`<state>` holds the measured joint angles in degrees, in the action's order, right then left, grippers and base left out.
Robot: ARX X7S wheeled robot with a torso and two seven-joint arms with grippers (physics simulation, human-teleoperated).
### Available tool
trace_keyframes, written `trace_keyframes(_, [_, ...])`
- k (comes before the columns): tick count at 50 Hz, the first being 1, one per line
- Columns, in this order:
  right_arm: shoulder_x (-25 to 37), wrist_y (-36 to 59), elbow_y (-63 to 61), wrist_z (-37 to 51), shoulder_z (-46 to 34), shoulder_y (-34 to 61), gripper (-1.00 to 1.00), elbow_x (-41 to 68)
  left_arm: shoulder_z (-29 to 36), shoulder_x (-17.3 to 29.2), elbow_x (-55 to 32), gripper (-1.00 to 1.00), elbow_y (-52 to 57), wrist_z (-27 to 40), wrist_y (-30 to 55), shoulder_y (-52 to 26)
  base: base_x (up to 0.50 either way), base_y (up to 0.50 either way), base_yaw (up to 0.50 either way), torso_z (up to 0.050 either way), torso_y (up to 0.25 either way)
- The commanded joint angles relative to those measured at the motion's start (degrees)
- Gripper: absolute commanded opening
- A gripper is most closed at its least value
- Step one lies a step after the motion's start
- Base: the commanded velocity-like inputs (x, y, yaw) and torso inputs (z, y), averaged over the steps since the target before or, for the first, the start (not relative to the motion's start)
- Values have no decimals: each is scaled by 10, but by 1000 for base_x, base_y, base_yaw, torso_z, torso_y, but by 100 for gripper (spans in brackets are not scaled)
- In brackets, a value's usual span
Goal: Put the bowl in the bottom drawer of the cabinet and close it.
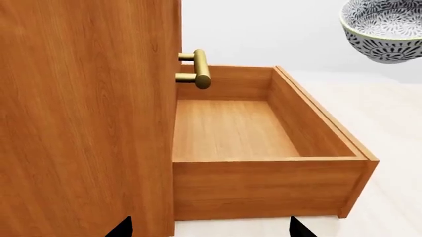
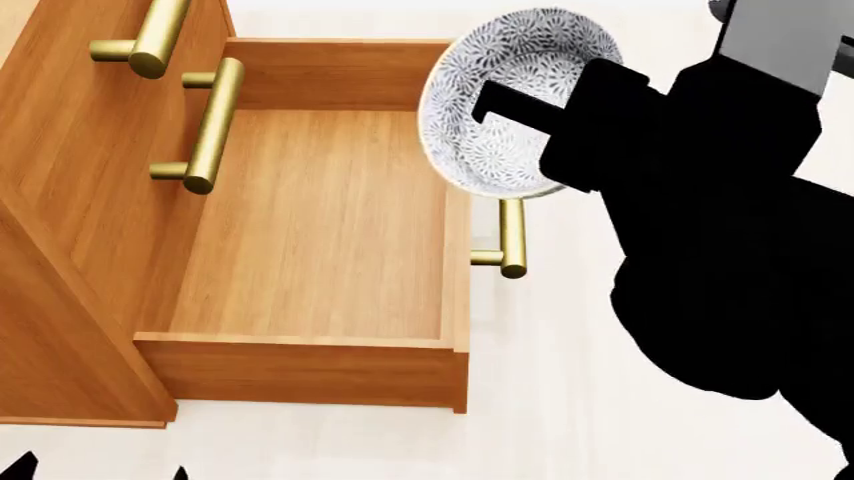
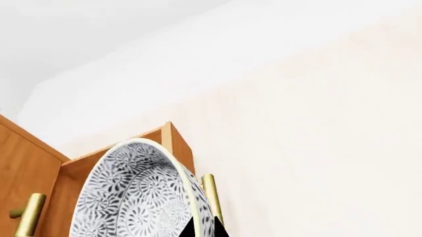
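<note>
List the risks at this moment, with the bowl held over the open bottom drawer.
1. The right gripper pinches only the rim of the bowl, which is tilted on edge; it could slip or swing.
2. The bowl hangs over the front panel of the bottom drawer, not its middle; released here, it may strike the edge or the handle and land outside.
3. It hangs well above the drawer floor in the left wrist view, so dropping it risks bouncing.
</note>
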<state>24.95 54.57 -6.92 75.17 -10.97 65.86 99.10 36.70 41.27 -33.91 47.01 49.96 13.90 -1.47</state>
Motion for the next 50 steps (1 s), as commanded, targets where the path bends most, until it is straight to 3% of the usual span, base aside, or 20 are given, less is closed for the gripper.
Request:
trace_keyframes(1, [-33,26,112,105,-50,111,-100,51,-1,1,-2,100,1,2,-1,0,0,0,0,0,0])
trace_keyframes(6, [-46,21,167,146,-80,153,-100,75,-3,3,-2,100,-4,0,-6,3,0,0,0,0,0])
trace_keyframes(19, [-117,34,336,112,-159,280,-100,66,-3,5,-3,100,0,5,-5,4,0,0,0,0,1])
trace_keyframes(50, [-186,2,457,53,-220,292,-100,17,-2,6,-7,100,-2,1,-11,5,0,0,0,0,0])
